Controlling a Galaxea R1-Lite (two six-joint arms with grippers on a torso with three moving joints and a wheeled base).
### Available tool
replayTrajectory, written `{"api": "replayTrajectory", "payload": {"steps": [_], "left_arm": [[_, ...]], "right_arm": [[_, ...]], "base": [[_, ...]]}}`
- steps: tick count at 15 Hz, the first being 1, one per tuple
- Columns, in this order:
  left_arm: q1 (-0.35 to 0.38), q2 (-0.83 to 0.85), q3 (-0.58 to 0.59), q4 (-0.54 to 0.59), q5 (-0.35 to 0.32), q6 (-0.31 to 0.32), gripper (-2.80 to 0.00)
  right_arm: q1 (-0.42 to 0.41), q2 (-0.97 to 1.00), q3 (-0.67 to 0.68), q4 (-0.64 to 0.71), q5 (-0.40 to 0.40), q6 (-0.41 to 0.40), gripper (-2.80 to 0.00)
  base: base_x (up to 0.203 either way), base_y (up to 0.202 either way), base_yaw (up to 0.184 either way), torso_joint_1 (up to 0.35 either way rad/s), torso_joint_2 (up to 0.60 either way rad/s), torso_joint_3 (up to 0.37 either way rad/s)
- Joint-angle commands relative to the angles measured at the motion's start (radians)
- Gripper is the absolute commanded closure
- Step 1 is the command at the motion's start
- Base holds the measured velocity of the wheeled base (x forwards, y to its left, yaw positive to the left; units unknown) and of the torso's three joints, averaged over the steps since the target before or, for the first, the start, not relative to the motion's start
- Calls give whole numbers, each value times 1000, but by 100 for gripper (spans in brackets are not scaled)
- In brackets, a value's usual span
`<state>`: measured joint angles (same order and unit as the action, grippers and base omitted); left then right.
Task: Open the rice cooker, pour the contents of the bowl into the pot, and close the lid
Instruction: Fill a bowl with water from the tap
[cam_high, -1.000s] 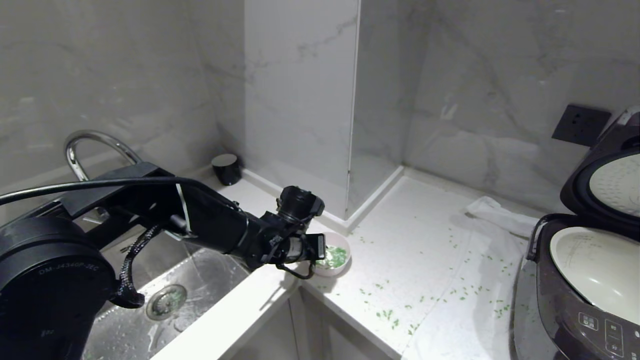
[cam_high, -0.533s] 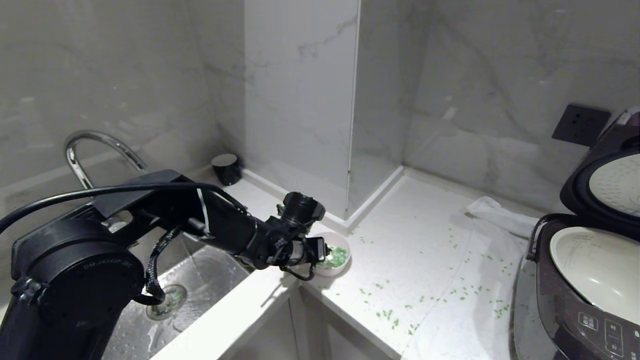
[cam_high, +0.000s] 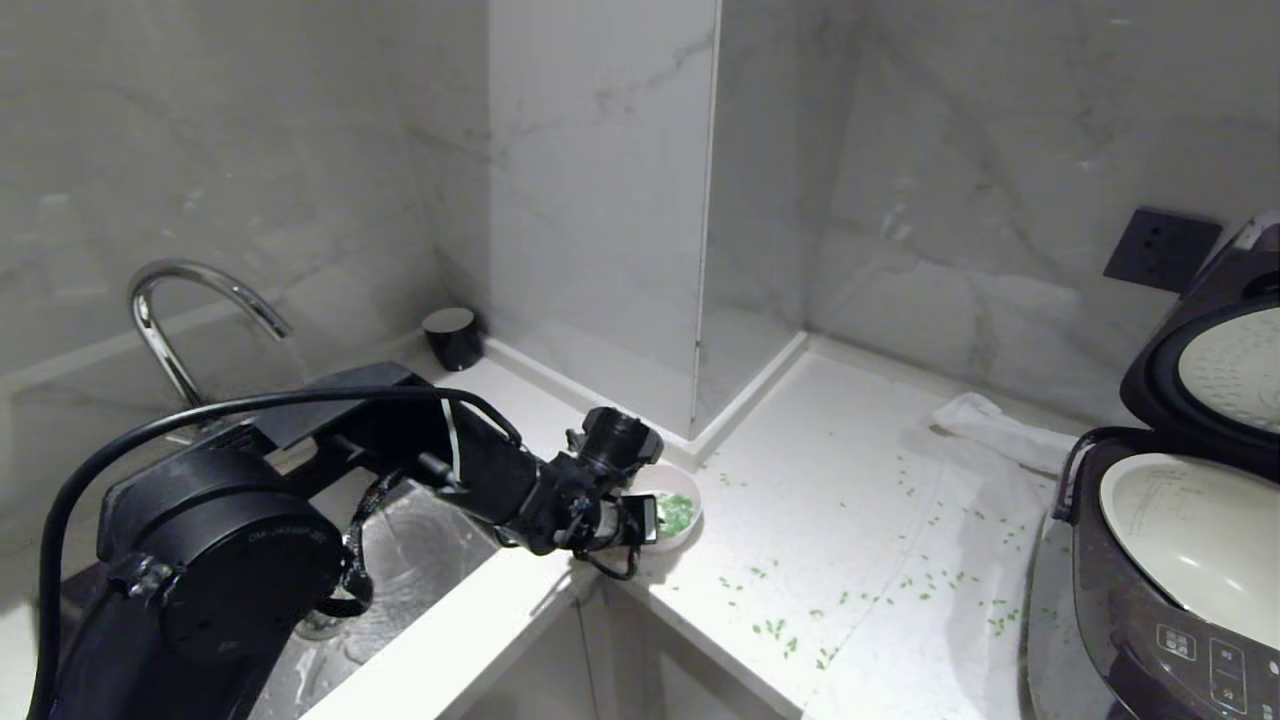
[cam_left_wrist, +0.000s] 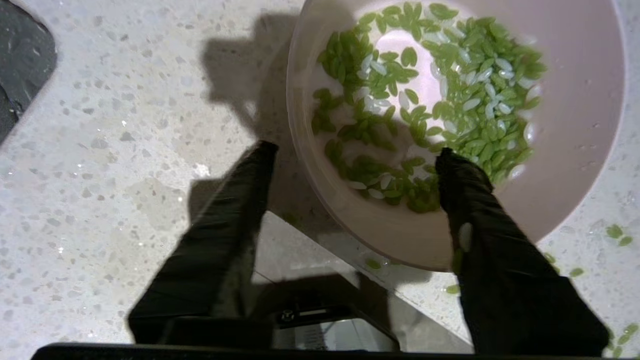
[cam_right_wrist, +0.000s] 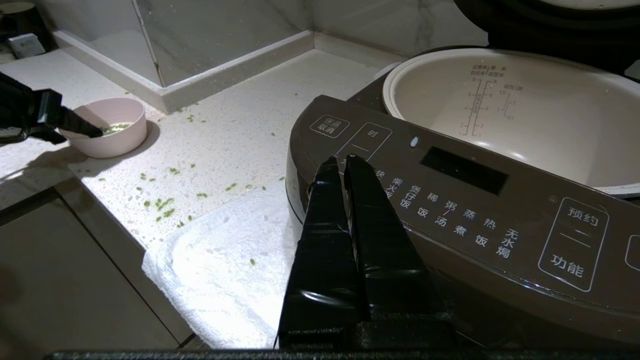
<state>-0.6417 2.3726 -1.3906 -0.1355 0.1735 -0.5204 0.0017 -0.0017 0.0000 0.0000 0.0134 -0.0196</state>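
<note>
The small pale pink bowl (cam_high: 686, 527) stands on the counter corner beside the sink, holding green grains (cam_left_wrist: 450, 100) mixed with a few white ones. My left gripper (cam_left_wrist: 355, 150) is open and straddles the bowl's near rim: one finger is inside among the grains, the other outside, and neither presses the wall. At the far right the dark rice cooker (cam_high: 1130, 620) stands with its lid (cam_high: 1200, 350) raised and the cream-white pot (cam_right_wrist: 550, 115) bare inside. In front of the cooker's control panel (cam_right_wrist: 450, 200) my right gripper (cam_right_wrist: 340, 160) hangs shut and empty.
Green grains (cam_high: 850, 600) lie scattered over the counter and on a white towel (cam_right_wrist: 225, 260) under the cooker. A steel sink (cam_high: 400, 560) with a curved faucet (cam_high: 170, 300) lies left of the bowl. A dark cup (cam_high: 453, 337) stands in the back corner.
My left wrist has sunk a little toward the bowl's near rim. The bowl, the cooker and the right gripper have stayed put.
</note>
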Motion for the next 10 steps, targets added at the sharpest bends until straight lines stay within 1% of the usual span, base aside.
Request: {"api": "replayTrajectory", "payload": {"steps": [1, 6, 8, 10], "left_arm": [[-4, 12, -2, -2, 1, -4, 0], [-6, 17, -11, -1, 3, -9, 0], [-6, 19, -11, -1, 24, -16, 0], [-6, 18, -11, -1, 31, -20, 0]], "right_arm": [[0, 2, 0, 0, 0, 0, 0], [0, 2, 0, 0, 0, 0, 0], [0, 2, 0, 0, 0, 0, 0], [1, 2, 0, 0, 0, 0, 0]], "base": [[0, 0, 0, 0, 0, 0], [0, 0, 0, 0, 0, 0], [0, 0, 0, 0, 0, 0], [0, 0, 0, 0, 0, 0]]}}
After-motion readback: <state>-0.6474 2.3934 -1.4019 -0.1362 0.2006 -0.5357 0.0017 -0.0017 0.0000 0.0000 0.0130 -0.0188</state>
